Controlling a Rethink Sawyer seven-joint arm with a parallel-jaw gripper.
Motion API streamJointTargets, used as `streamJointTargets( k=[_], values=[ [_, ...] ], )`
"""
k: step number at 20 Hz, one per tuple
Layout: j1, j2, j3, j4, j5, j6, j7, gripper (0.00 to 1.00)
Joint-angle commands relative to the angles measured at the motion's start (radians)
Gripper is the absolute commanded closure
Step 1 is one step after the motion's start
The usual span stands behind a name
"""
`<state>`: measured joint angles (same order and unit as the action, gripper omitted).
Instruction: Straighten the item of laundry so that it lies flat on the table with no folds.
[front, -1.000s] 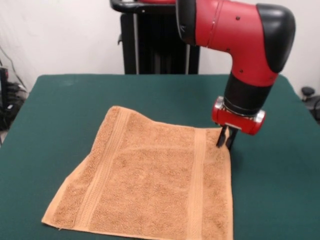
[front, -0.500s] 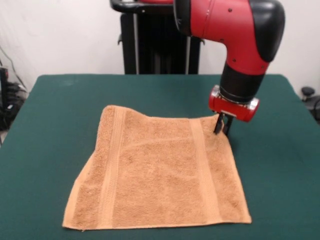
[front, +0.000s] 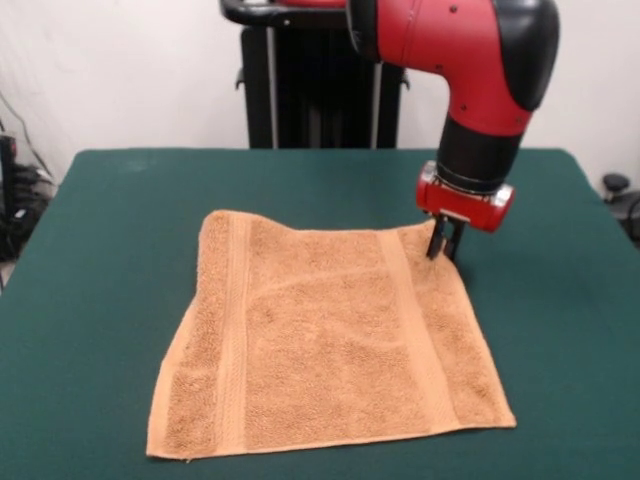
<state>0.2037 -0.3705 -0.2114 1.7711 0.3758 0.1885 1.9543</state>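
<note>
End effector (front: 444, 248) apparently pinching towel (front: 325, 340) corner.

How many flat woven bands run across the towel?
2. One band lies near the towel's left edge; the other band lies toward its right edge, ending near the gripper.

Bright, even light from above, soft shadow under the arm (front: 470, 90) on the table (front: 100, 250), slightly soft focus.
</note>
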Motion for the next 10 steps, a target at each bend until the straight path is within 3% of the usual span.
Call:
streamJointTargets(
  k=[1, 2, 3, 10],
  values=[
    [0.045, 0.041, 0.166, 0.165, 0.052, -0.011, 0.272, 1.00],
    [0.052, 0.040, 0.167, 0.164, 0.064, -0.009, 0.282, 1.00],
    [0.065, 0.041, 0.160, 0.161, 0.076, -0.004, 0.286, 0.00],
    [0.136, 0.050, 0.135, 0.134, 0.157, 0.028, 0.349, 0.00]
  ],
)
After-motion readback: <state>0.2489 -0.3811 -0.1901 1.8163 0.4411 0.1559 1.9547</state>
